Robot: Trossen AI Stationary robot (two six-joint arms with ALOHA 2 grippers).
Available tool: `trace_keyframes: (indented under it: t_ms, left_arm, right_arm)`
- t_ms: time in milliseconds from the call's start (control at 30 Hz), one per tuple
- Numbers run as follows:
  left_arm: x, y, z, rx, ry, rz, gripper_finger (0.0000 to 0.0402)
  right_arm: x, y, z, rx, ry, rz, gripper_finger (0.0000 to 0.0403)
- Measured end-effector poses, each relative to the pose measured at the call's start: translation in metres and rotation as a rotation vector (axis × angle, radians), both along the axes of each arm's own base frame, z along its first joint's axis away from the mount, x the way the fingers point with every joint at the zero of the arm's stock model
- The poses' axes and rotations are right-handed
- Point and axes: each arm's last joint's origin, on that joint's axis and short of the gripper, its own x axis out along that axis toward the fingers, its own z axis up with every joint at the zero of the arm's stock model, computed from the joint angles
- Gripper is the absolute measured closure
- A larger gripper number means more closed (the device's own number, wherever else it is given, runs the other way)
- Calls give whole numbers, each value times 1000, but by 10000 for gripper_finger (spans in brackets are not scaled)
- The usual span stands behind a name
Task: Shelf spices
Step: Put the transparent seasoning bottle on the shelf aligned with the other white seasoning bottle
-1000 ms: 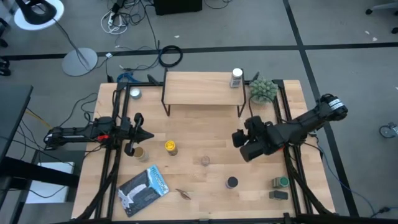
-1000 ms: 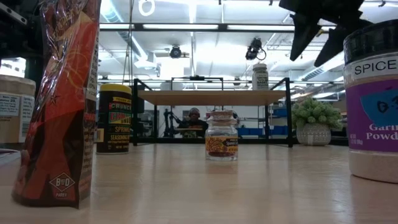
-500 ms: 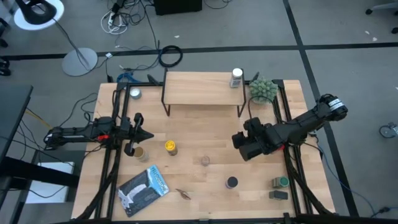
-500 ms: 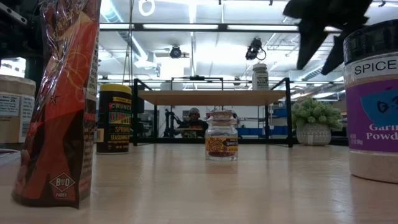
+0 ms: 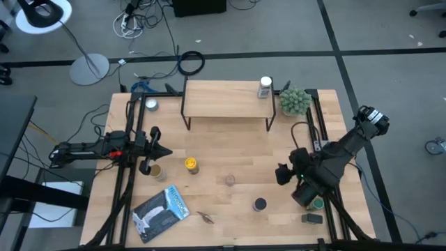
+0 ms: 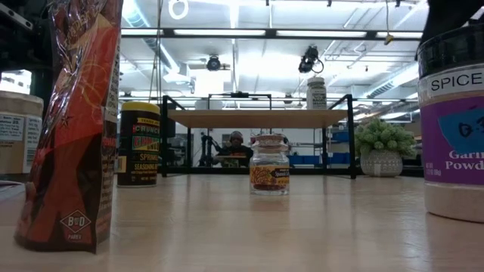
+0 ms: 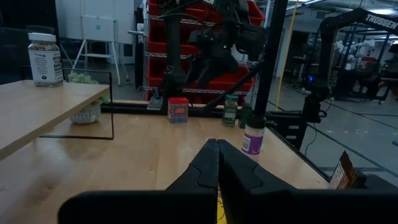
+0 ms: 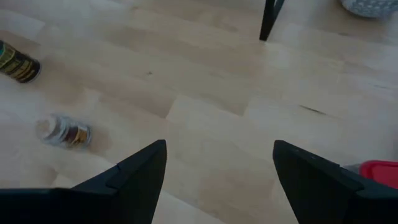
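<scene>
At lower right of the overhead frame, the right gripper hangs spread behind and to the right of the black-lidded jar: light, rigid, smooth, likely best pinched around its body. Mid-left, the left gripper waits pressed together. Farther back stands the shelf.

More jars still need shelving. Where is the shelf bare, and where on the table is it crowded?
The shelf is bare except for the white-capped bottle at its right end. The table is also bare between the shelf legs and the yellow jar. It is crowded at the front right, around the open right pincer.
</scene>
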Motion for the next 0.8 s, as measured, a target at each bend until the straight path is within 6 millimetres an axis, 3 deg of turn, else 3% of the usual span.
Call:
trace_keyframes:
  t_ms: [500, 667, 800]
  left_arm:
    - [0, 0, 0, 0, 0, 0, 394]
    - [-1, 0, 5, -121, -36, -13, 394]
    - [-2, 0, 11, -122, -104, -17, 394]
  right_arm:
    - [-3, 3, 0, -16, -17, 14, 110]
    - [-3, 3, 0, 0, -36, -10, 110]
    - [-2, 3, 0, 1, -38, -11, 110]
